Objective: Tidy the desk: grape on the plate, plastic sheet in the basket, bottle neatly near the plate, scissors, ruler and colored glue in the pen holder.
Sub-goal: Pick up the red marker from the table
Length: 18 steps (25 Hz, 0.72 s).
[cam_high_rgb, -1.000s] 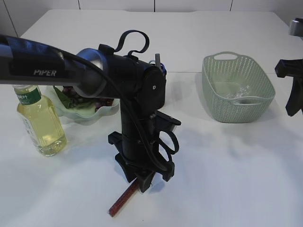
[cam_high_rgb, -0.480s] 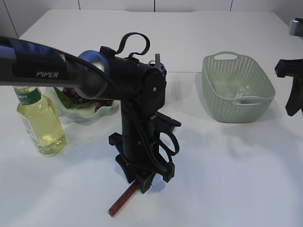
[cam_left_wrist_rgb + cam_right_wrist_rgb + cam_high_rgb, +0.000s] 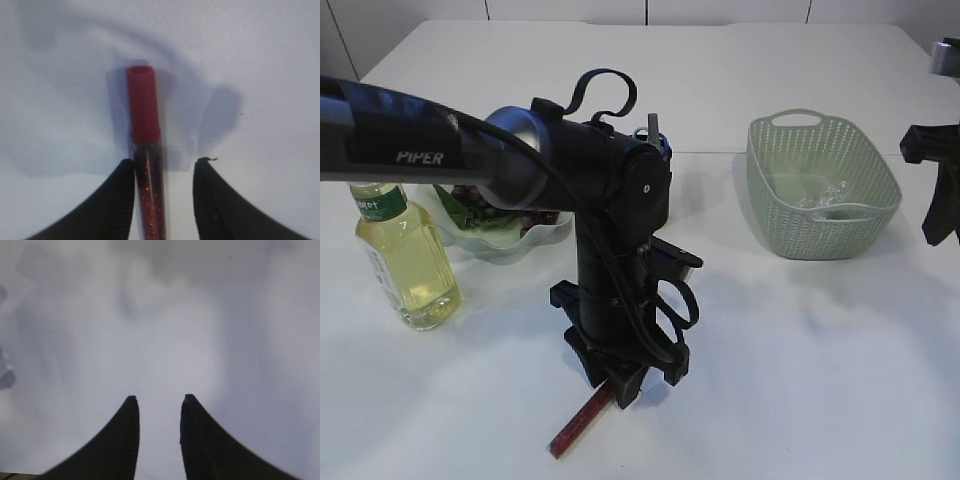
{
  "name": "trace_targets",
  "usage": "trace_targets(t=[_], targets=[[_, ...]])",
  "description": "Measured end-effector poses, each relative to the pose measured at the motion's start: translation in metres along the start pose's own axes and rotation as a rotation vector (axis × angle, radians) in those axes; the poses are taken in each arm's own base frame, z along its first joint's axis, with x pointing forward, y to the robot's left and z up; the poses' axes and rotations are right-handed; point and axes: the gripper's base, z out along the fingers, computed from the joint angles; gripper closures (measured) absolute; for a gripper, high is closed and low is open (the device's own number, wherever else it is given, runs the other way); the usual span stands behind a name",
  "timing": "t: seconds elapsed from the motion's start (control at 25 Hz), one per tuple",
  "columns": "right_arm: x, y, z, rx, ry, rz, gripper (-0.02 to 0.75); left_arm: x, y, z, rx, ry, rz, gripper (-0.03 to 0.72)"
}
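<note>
White desk (image 3: pixel 800 380) | colored glue (image 3: pixel 145 150): clear tube of red glitter, opaque red cap, lying flat below left gripper (image 3: pixel 165 167) | left jaws parted astride tube, one finger touching | right gripper (image 3: pixel 159 402) spread, empty

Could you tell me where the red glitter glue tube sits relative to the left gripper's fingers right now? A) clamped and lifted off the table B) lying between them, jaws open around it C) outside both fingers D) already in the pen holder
B: in the left wrist view the glue tube lies on the table between the left gripper fingers, close against one, with a clear gap to the other.
</note>
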Motion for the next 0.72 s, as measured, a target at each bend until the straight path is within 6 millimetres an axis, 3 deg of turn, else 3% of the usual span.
trace_targets(t=[0.52,0.72], targets=[[0.0000,0.0000,0.0000,0.000,0.000,0.000,0.496,-0.0006,0.0000,0.0039,0.001,0.006,-0.002,0.400],[0.0000,0.0000,0.0000,0.000,0.000,0.000,0.496,-0.0006,0.0000,0.0039,0.001,0.006,-0.002,0.436]])
